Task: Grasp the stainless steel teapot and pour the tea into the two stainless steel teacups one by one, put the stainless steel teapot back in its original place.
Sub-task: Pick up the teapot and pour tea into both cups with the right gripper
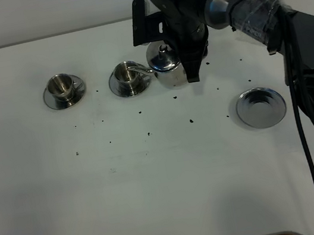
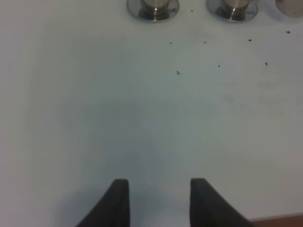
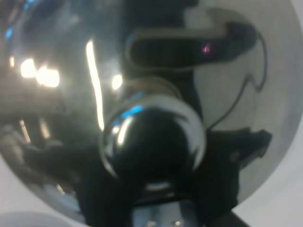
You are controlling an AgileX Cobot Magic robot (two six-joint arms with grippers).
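Our left fingers [image 2: 118, 204] gape empty. The far teacup [image 1: 61, 86] sits at 9 o'clock beyond the near teacup [image 1: 128, 76], where the teapot [image 1: 167, 70] points its spout. Our right fingers [image 1: 191, 63] clamp the teapot, with its disc [image 1: 261, 107] at 4 o'clock.

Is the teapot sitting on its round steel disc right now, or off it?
Off. The disc lies bare, while the right gripper holds the teapot well away, beside a teacup.

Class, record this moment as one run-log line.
right gripper: shut on teapot | spout: over nearer teacup | left gripper: open, holding nothing | steel disc: teapot off it
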